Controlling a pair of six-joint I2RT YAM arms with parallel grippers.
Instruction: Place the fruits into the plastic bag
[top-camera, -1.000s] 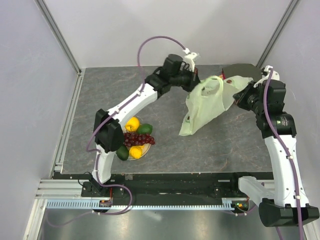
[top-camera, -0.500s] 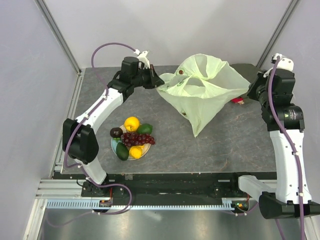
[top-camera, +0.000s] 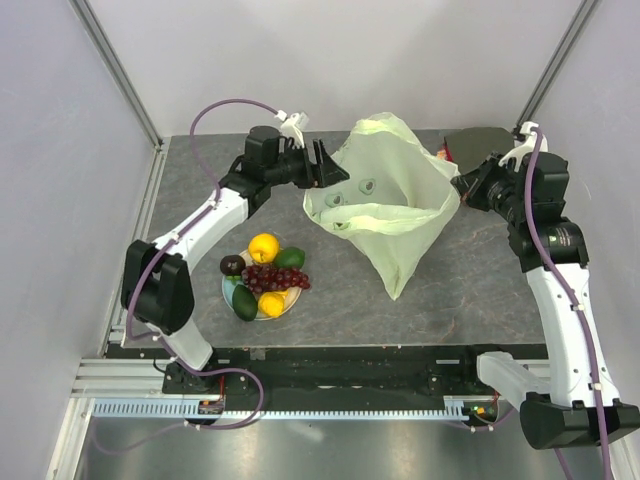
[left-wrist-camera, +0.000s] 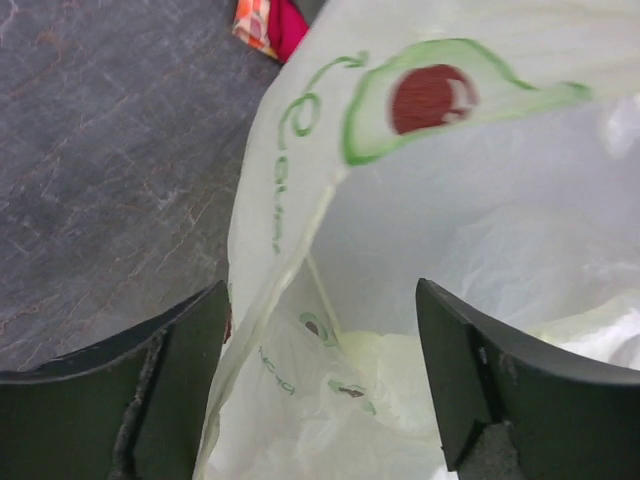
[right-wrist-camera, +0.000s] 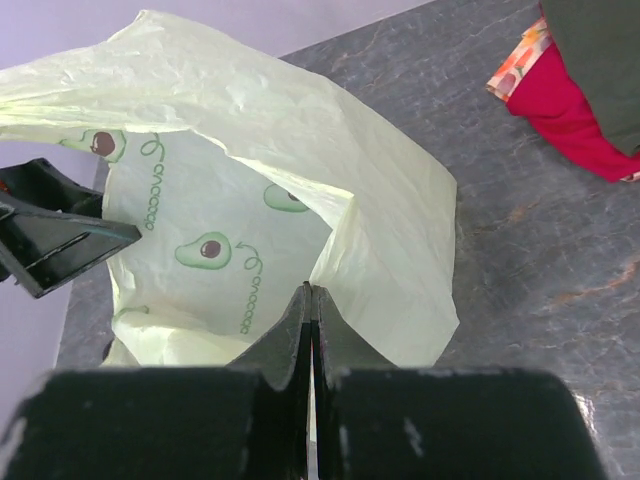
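Note:
The pale green plastic bag (top-camera: 385, 205) with avocado prints stands with its mouth open at the back middle of the table. My left gripper (top-camera: 326, 166) is open at the bag's left rim; in the left wrist view the bag (left-wrist-camera: 420, 250) fills the gap between the spread jaws of the left gripper (left-wrist-camera: 320, 300). My right gripper (top-camera: 462, 186) is shut on the bag's right rim, and the right gripper (right-wrist-camera: 310, 290) pinches the film of the bag (right-wrist-camera: 250, 200). The fruits (top-camera: 266, 276) lie piled on a pale plate (top-camera: 288, 306): grapes (top-camera: 277, 279), two yellow-orange fruits, two avocados and a dark round one.
A dark green and red cloth (top-camera: 478, 141) lies behind the bag at the back right, its red part (right-wrist-camera: 560, 110) close to my right gripper. A metal rail (top-camera: 140, 250) runs along the table's left edge, and grey walls stand behind.
My left gripper has opened and let go of the bag's left rim. The stretched bag mouth has slackened and narrowed. My right gripper has moved slightly left, still holding the bag.

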